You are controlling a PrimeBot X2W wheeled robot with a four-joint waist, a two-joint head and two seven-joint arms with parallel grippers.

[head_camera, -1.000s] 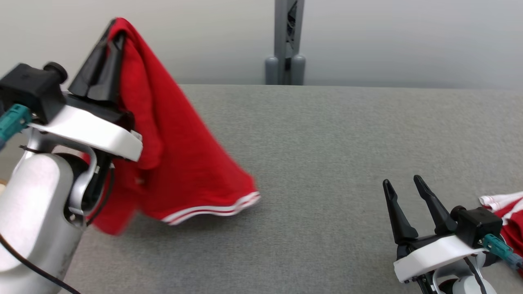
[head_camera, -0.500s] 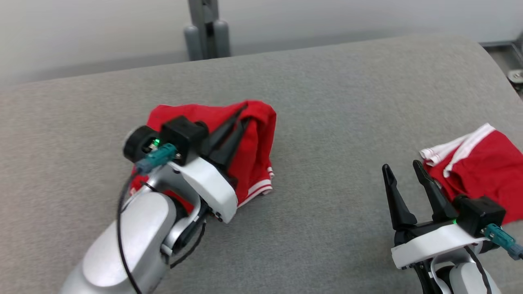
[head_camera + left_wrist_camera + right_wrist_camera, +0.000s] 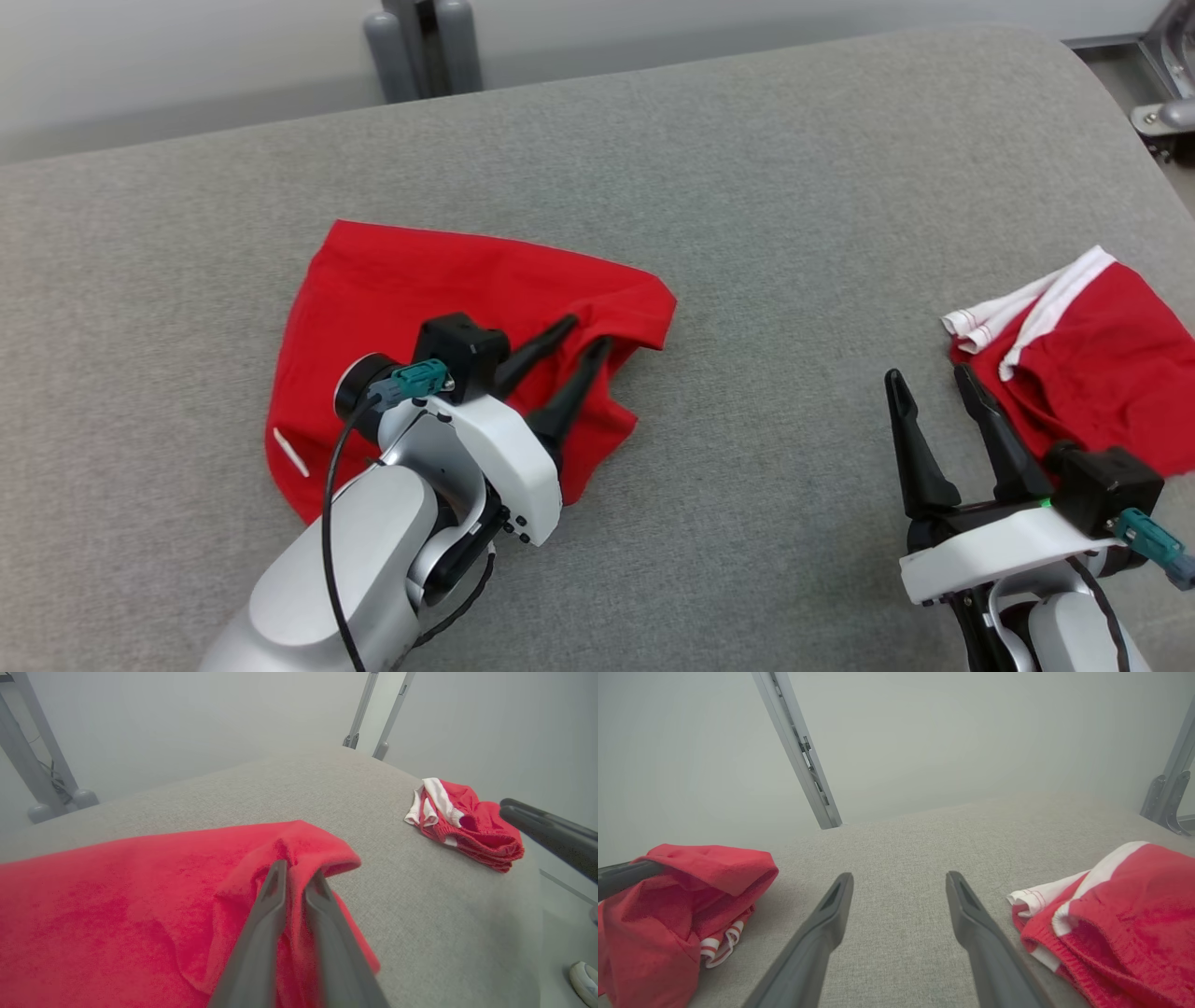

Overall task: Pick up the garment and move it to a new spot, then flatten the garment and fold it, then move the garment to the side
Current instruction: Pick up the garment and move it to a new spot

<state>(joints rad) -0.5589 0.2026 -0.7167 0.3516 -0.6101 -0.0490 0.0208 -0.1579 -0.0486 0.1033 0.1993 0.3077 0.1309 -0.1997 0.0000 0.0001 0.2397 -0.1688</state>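
The garment (image 3: 420, 280) is red and lies crumpled but partly spread on the grey padded table (image 3: 794, 233), left of centre. My left gripper (image 3: 583, 336) rests low over its right edge, jaws a small way apart, open. In the left wrist view a raised fold of the garment (image 3: 117, 896) sits right at the tips of the left gripper (image 3: 296, 870). The right wrist view catches the garment (image 3: 668, 891) with a white-striped hem underneath. My right gripper (image 3: 929, 376) stands open above bare table at the lower right, nothing between its fingers (image 3: 831, 919).
A second red garment with white trim (image 3: 1092, 345) lies bunched at the table's right side, just beyond my right gripper. A grey post (image 3: 420, 47) rises behind the far edge. The table's rounded right edge drops off near a metal frame (image 3: 1167, 84).
The head camera has tilted down. My left arm lowered the hanging garment onto the table, where it now lies spread out, and its jaws have parted. The right arm shifted and sank a little.
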